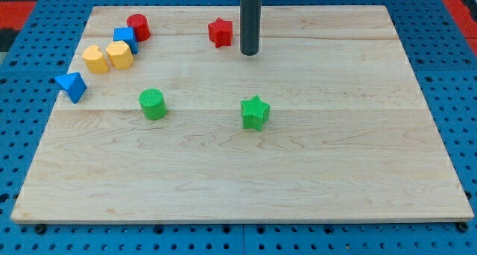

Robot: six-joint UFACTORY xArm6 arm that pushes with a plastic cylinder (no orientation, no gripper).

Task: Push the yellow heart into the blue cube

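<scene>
The yellow heart (95,59) lies near the board's upper left, with a second yellow block, a hexagon (119,54), touching its right side. The blue cube (124,38) sits just above the yellow hexagon, up and to the right of the heart. My tip (249,54) rests on the board near the top centre, just right of and slightly below the red star (220,32). It is far to the right of the heart and the cube and touches no block.
A red cylinder (139,26) stands against the blue cube's upper right. A blue triangle (71,86) lies near the left edge below the heart. A green cylinder (153,104) and a green star (255,112) sit mid-board on the wooden board (238,180).
</scene>
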